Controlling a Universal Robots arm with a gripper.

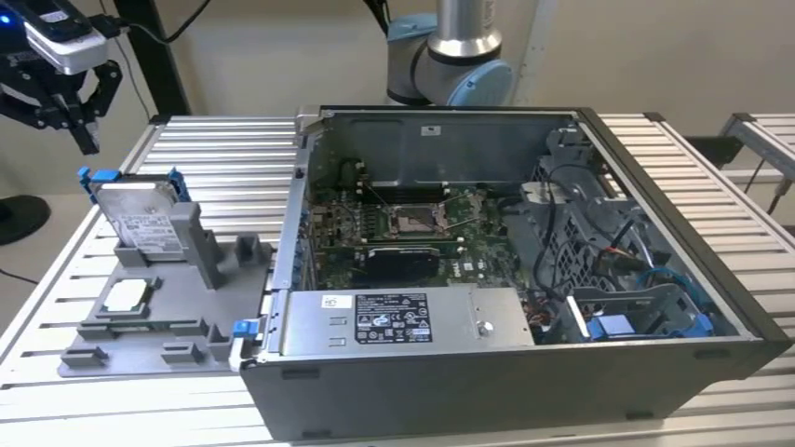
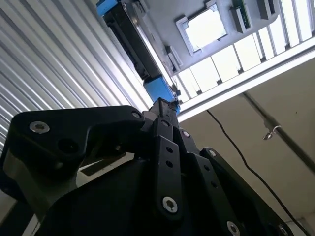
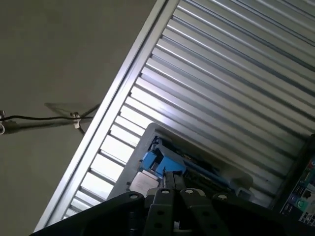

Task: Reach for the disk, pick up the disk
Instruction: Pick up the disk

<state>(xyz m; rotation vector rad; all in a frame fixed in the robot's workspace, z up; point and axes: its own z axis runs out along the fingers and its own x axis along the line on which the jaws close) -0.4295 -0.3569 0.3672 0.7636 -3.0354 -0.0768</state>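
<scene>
The disk [image 1: 140, 222] is a silver drive with a white label in a blue bracket. It stands tilted on edge in a slot of the grey fixture [image 1: 174, 335], at the exterior view's left. My black gripper [image 1: 85, 140] hangs in the air above the disk's upper end, a little towards the exterior view's left, clear of it. Its fingers are shut together with nothing between them. In both wrist views the closed fingertips point towards the disk's blue bracket end [image 2: 158, 88] [image 3: 162, 164].
An open computer case [image 1: 522, 372] fills the middle and right of the slatted metal table [image 1: 236, 149]. A small square silver chip [image 1: 125, 296] lies on the fixture in front of the disk. A cable [image 3: 39, 118] runs over the floor beyond the table edge.
</scene>
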